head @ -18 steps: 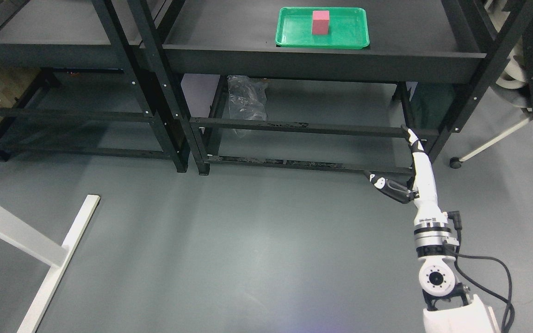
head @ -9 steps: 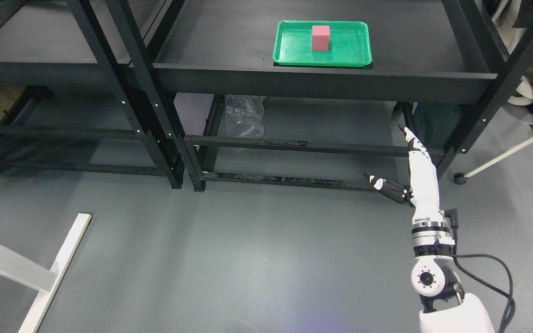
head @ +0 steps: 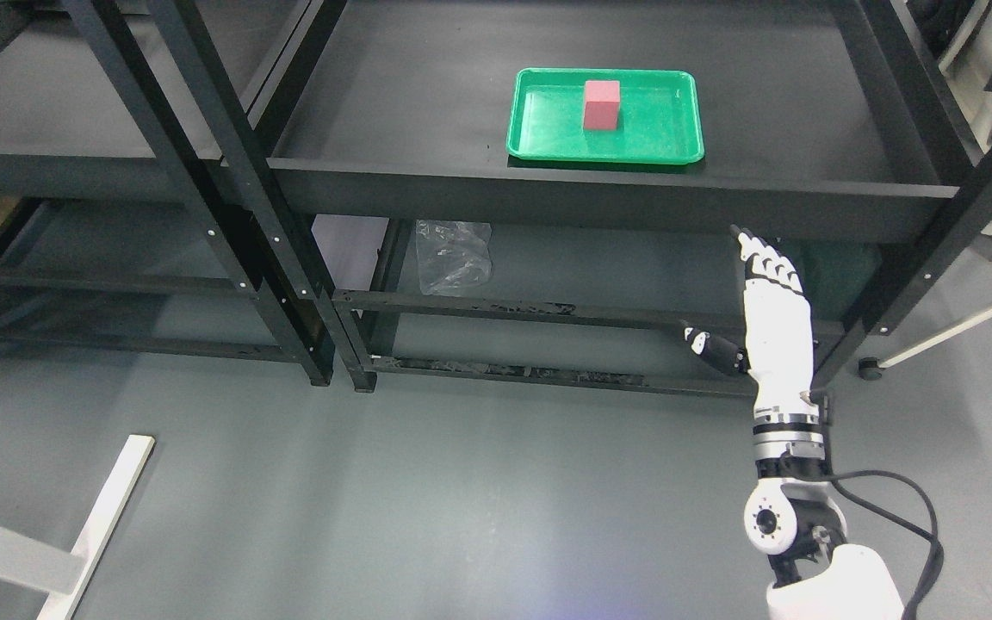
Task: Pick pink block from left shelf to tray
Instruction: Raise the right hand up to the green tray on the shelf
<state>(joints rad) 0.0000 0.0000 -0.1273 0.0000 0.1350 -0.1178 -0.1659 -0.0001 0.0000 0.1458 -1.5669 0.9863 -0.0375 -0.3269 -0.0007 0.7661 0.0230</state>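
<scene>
Fingers [head: 763, 263] straight, pink block [head: 602, 104] upright

White right arm [head: 778, 344], black cable [head: 892, 499]

I find myself in a lab or workshop test bay. Black steel shelving racks [head: 306, 284] stand on a bare grey floor [head: 427, 482]. In front of the racks, white frame legs [head: 74, 551] cross the floor. Right of them, a castor wheel [head: 869, 369] shows. Beneath the shelf, crumpled plastic film [head: 453, 267] lies.
</scene>
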